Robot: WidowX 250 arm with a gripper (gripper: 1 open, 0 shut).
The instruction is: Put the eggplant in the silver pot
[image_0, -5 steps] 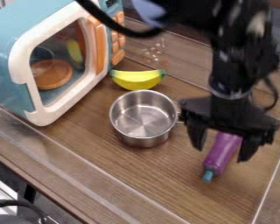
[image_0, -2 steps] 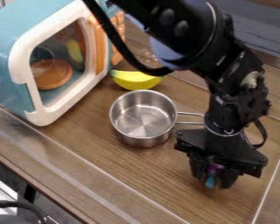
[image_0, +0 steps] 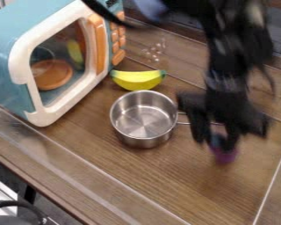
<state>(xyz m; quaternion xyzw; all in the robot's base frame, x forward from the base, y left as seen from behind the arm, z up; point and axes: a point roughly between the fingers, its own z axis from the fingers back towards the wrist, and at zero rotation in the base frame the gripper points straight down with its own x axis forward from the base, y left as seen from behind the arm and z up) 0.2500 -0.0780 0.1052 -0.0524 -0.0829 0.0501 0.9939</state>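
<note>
Eggplant (image_0: 226,153), glossy purple, hangs upright between the black gripper's (image_0: 225,141) fingers, which are clamped on it, lifted off the wooden table (image_0: 96,167) just right of the silver pot (image_0: 143,118). Motion blur smears arm and gripper; only the eggplant's lower end shows, its stem cap unseen.

1. The black gripper (image_0: 226,132) hung blurred over the wooden surface (image_0: 108,180), pointing down, just right of the silver pot (image_0: 143,117).
2. The purple eggplant (image_0: 227,151) showed between its fingers (image_0: 199,127), off the wood.
3. A yellow toy (image_0: 138,79) lay behind the pot, beside the toy microwave (image_0: 55,57).
</note>
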